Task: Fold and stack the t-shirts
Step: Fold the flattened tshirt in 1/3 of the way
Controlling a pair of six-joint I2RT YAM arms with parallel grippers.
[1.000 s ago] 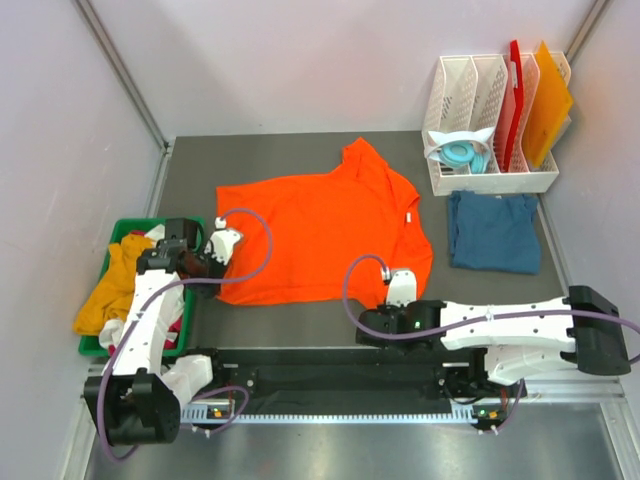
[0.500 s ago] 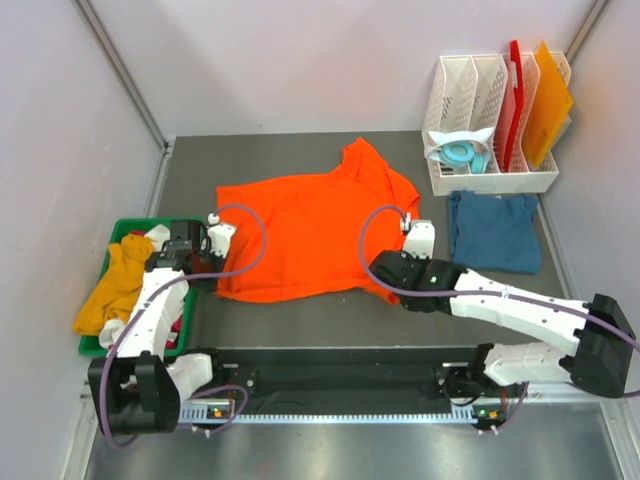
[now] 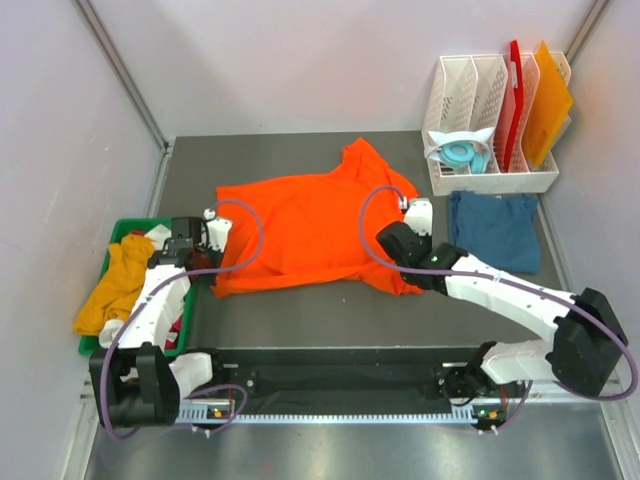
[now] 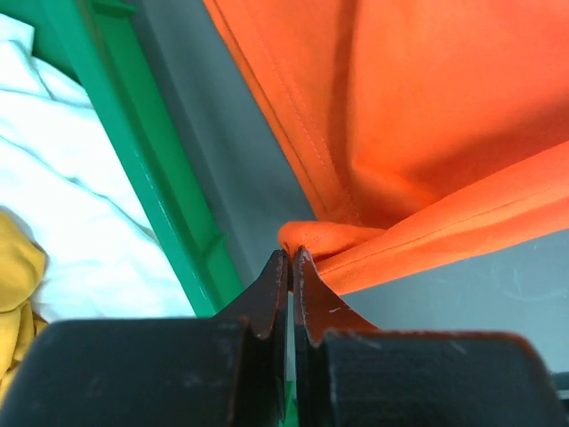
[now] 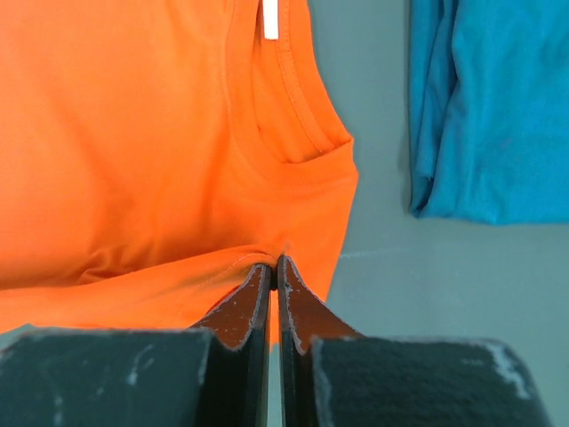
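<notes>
Left gripper (image 4: pixel 291 260) clamps orange t-shirt (image 3: pixel 310 225) hem corner beside green bin (image 4: pixel 151 178); right gripper (image 5: pixel 274 265) clamps its edge near collar, bare table (image 3: pixel 300 322) strip before teal t-shirt (image 3: pixel 492 232).

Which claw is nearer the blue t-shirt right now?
Right. The right claw pinches the orange t-shirt near its collar, beside the blue t-shirt; the left claw grips the opposite end, beside the green bin.

orange t-shirt (image 5: pixel 133 133): soft matt cloth, stitched hems | teal t-shirt (image 5: pixel 489 116), right of right gripper (image 5: pixel 274 264): matt cloth | green bin (image 4: pixel 151 178), left of left gripper (image 4: pixel 291 258): glossy smooth plastic | fingers (image 5: pixel 307 311): matt black plastic, scuffed | table (image 5: pixel 382 249): matt grey
</notes>
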